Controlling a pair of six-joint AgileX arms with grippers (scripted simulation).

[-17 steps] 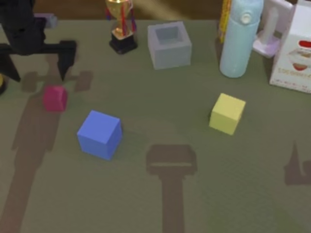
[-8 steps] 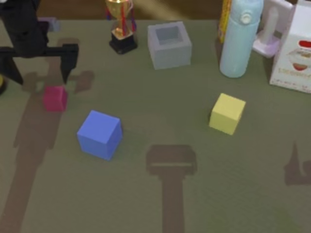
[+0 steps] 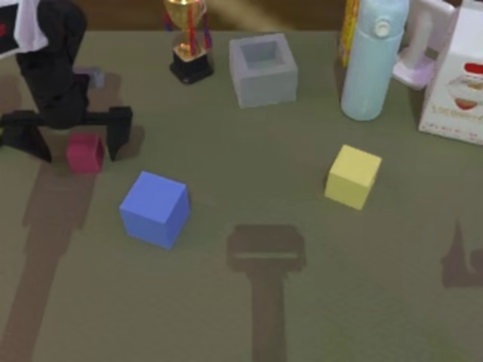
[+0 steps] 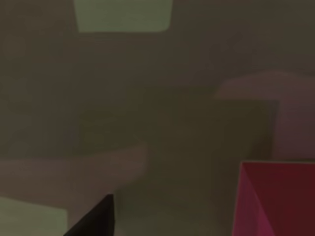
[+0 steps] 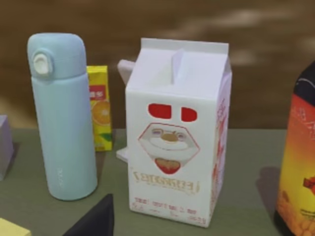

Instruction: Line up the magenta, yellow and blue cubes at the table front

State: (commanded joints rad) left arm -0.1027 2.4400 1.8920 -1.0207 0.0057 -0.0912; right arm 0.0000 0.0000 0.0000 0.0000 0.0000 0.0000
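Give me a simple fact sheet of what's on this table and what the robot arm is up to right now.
Left gripper: open, lowered around the magenta cube, a finger on each side
Right arm: not visible from above
Blue cube: left-centre, free
Yellow cube: right of centre, free
Back row: trophy, grey box, pale blue bottle, milk carton
Table: olive green

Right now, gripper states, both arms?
Left gripper: open, its fingers on either side of the magenta cube, nothing held yet.
Right gripper: out of the top view; state cannot be told.
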